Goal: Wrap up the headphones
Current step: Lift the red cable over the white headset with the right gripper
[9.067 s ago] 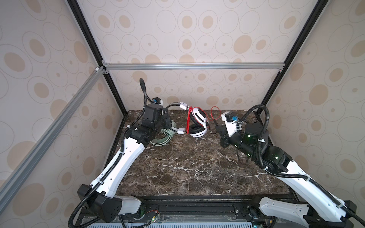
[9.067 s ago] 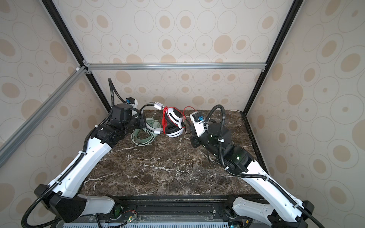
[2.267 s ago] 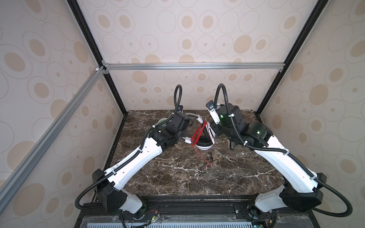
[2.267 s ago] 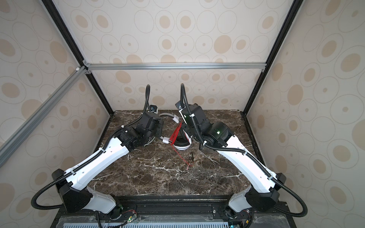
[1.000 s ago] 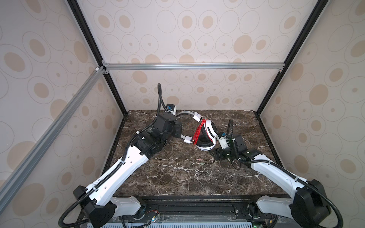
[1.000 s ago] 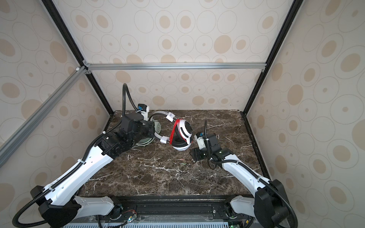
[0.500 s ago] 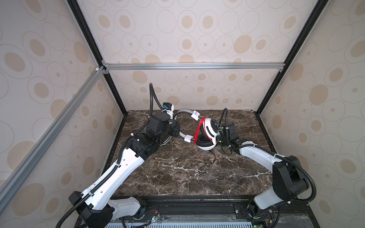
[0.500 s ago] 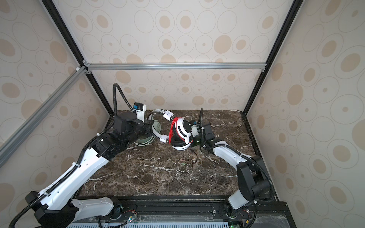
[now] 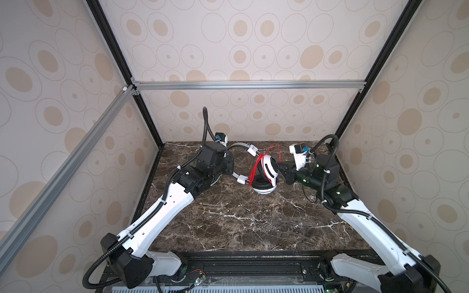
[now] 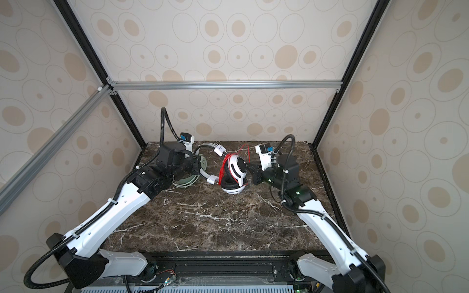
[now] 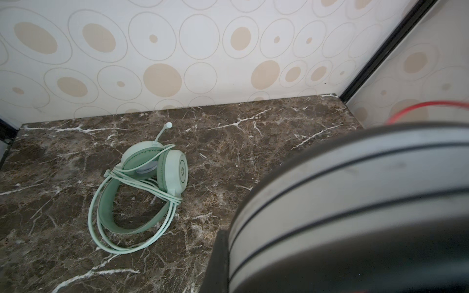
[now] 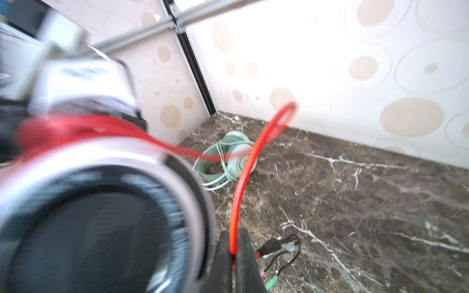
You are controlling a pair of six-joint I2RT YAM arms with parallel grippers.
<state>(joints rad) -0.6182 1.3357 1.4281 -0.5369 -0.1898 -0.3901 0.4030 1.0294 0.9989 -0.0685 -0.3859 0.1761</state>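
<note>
**Left gripper** (image 10: 197, 165): jaws together, judged clamped on the grey headband (image 11: 355, 177) of the white-and-black headset (image 9: 267, 168). Only one of its fingers shows in the left wrist view, which the band fills at close range.

**Mint-green headset** (image 11: 142, 187): lies flat on the marble tabletop (image 9: 241, 223) near the left gripper, on the side away from the right arm, untouched. Its pale green cable (image 11: 175, 200) is already looped around band and cups. Judged finished.

**White-and-black headset**: sits between the two grippers. The lower cup hangs above the tabletop, the upper cup faces the right gripper, and the band arches back to the left gripper. Judged light, with rigid plastic shells, a springy band and soft cushions. It is best held by the band, which leaves the cups free for winding.

**Red cable** (image 12: 243, 182): several turns already sit beside the cups. A free loop arcs up above them and comes down into the right gripper. Judged thin, limp and slippery, so it wants a firm pinch and steady tension or the turns will slacken.

**Right gripper** (image 12: 233, 241): jaws together, pinching the red cable close beside the upper cup. The plug end (image 12: 276, 244), a black splitter with thin leads, trails just past the jaws, so little cable seems left to wind.
</note>
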